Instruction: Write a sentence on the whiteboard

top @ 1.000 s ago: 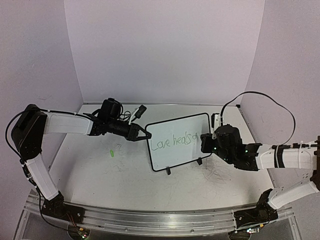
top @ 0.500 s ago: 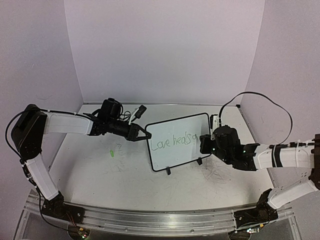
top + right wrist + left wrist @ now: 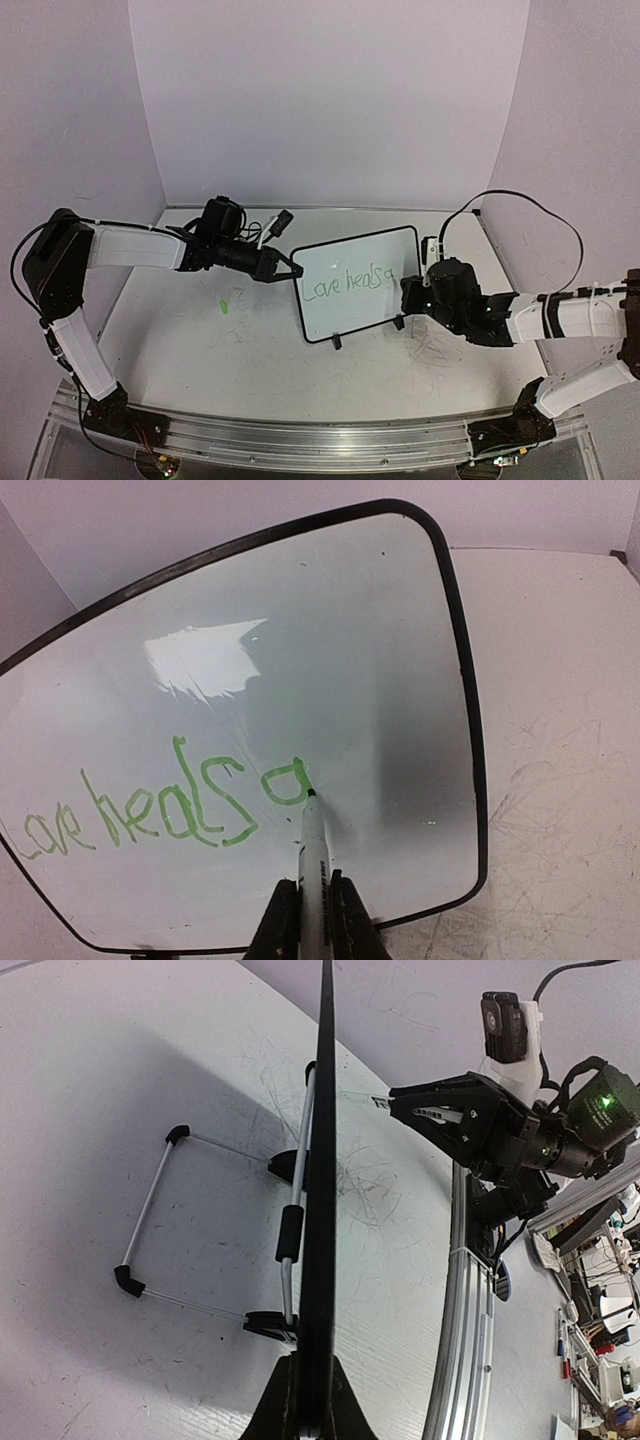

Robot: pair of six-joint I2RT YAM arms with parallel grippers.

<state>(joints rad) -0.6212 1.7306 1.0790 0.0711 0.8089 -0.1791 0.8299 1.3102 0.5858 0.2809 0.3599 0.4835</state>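
Soft, even light fills the scene. Glare streaks the whiteboard point(image 3: 262, 685), its shadow falling across the surface point(image 3: 110, 1070). Wrist views bow at edges.

The whiteboard point(image 3: 330, 660) has a smooth, shiny white face with a bright patch of light on it. Its frame point(image 3: 462, 650) is black and smooth, like plastic. Its stand point(image 3: 148, 1200) is thin silver metal rod with black ends. The marker point(image 3: 312, 845) has a white plastic body. The surface point(image 3: 90, 1090) is dull white, scratched and scribbled. The rail point(image 3: 330, 436) is brushed silver metal.
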